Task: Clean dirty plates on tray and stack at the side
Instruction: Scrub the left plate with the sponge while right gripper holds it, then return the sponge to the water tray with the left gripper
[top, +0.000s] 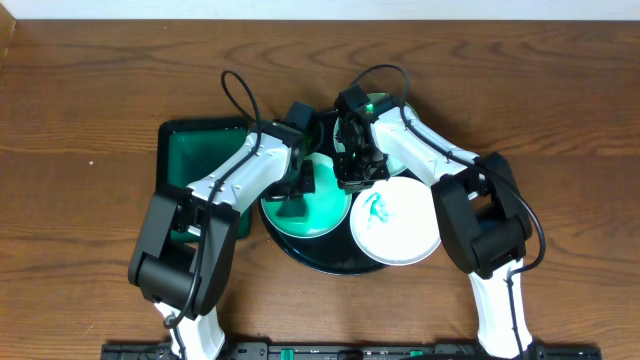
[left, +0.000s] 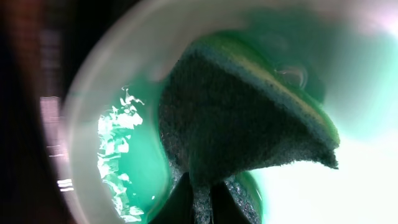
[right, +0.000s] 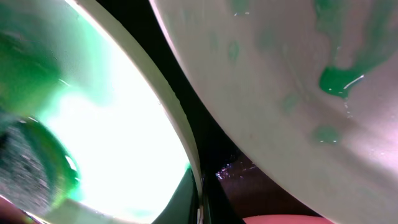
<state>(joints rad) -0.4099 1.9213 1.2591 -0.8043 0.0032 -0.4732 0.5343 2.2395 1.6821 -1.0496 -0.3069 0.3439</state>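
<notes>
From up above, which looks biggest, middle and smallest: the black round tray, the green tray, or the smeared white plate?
1. black round tray, though it is mostly covered.
2. green tray, partly hidden under the left arm.
3. smeared white plate.

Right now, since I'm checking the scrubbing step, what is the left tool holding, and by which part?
The left tool pinches a green foam sponge with a dark scouring face by its narrow near end.

Teal-smeared plate (top: 400, 225) on blk tray (top: 325, 263).
</notes>
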